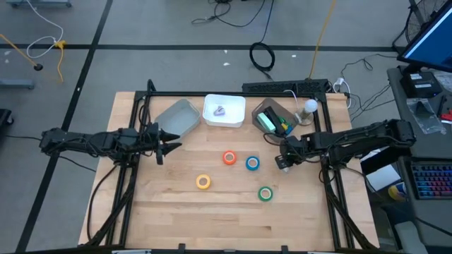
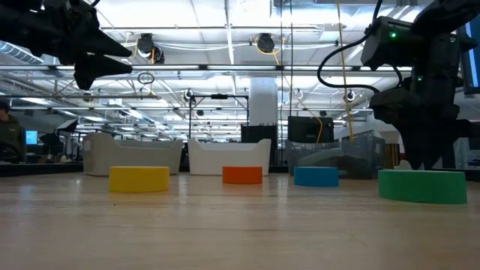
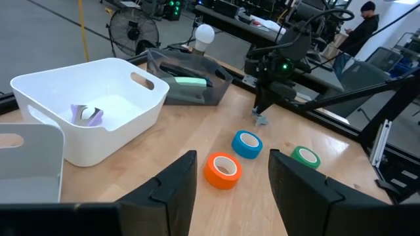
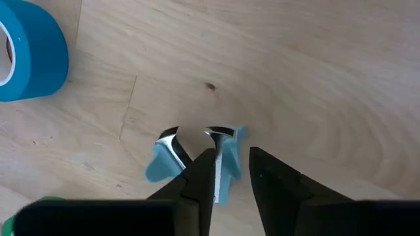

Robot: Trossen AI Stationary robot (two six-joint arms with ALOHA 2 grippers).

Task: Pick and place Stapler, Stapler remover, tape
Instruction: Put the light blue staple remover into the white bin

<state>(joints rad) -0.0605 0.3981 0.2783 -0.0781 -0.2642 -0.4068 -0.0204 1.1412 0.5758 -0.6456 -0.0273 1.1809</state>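
Note:
A pale-blue stapler remover (image 4: 161,164) with metal claws lies on the wooden table, and my right gripper (image 4: 230,154) points steeply down over it, closing on one of its wings. In the high view this gripper (image 1: 284,161) is right of the blue tape (image 1: 252,164). The red-orange tape (image 1: 229,158), yellow tape (image 1: 203,182) and green tape (image 1: 265,194) lie flat on the table. A mint-green item, perhaps the stapler (image 3: 190,81), rests in the dark bin (image 1: 272,118). My left gripper (image 1: 169,144) hovers open over the table's left side. My right gripper comes from above, pointing steeply down, with one finger (image 4: 203,174) between the remover's two blue wings and the other finger (image 4: 275,190) outside one wing (image 4: 231,164). That wing sits between the fingertips. The remover rests on the table; the finger hides the inner contact.
A white bin (image 1: 236,106) at the far middle holds a small purple-grey item (image 1: 219,111). A pale grey bin (image 1: 176,116) stands left of it. A white bulb (image 1: 309,107) sits near the far right corner. Bare wood lies along the near edge.

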